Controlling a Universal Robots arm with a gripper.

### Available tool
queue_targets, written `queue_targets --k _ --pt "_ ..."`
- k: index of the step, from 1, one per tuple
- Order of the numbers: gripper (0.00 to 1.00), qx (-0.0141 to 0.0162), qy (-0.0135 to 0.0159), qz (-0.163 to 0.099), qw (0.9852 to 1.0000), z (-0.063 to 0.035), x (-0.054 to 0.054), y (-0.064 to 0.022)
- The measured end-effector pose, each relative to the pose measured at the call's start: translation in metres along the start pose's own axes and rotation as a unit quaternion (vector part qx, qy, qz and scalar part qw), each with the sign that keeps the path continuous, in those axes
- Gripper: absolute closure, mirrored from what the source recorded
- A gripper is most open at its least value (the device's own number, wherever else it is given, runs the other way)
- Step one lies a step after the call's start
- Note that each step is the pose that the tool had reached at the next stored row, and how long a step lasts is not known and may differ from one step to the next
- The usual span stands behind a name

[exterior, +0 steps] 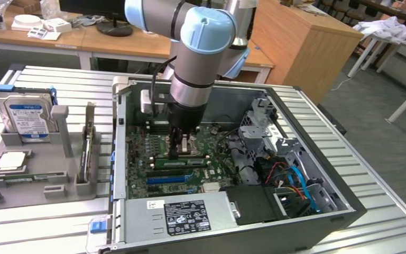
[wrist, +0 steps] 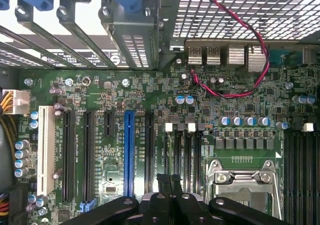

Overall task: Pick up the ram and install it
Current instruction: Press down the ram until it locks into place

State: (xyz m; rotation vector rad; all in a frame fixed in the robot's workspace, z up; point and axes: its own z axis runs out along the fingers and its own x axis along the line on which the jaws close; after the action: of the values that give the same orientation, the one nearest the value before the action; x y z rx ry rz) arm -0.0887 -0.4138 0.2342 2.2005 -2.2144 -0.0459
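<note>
My gripper [exterior: 177, 150] reaches straight down into the open computer case [exterior: 344, 211] and stands low over the green motherboard [exterior: 213, 177]. Its black fingers [wrist: 164, 182] are pressed together, shut, and nothing shows between them. A thin green stick, seemingly the ram [exterior: 188, 158], lies along the memory slots right at the fingertips. In the wrist view my gripper [wrist: 170, 181] hangs over the narrow black memory slots [wrist: 178, 152] with white end clips, beside the metal processor socket [wrist: 245, 185]. There I cannot make out the ram under the fingers.
At the exterior view's left a grey holder [exterior: 48, 185] carries a blue-labelled hard drive [exterior: 25, 114] and a thin upright board [exterior: 89, 145]. The case also holds a power supply [exterior: 182, 217], blue and orange cables [exterior: 298, 182], a drive cage [exterior: 263, 124] and a red-black wire [wrist: 252, 60].
</note>
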Motion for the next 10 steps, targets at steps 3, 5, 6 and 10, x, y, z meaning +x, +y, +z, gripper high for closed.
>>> queue_targets --k 3,5,6,10 --pt "0.89 0.0002 0.0 0.0 1.0 0.0001 0.0 0.0024" --pt "0.89 0.0002 0.0001 0.0 1.0 0.0 0.0001 0.0024" --pt "0.89 0.0002 0.0001 0.0 1.0 0.001 0.0001 0.0024" --pt "0.89 0.0002 0.0001 0.0 1.0 0.0019 0.0001 0.0024"
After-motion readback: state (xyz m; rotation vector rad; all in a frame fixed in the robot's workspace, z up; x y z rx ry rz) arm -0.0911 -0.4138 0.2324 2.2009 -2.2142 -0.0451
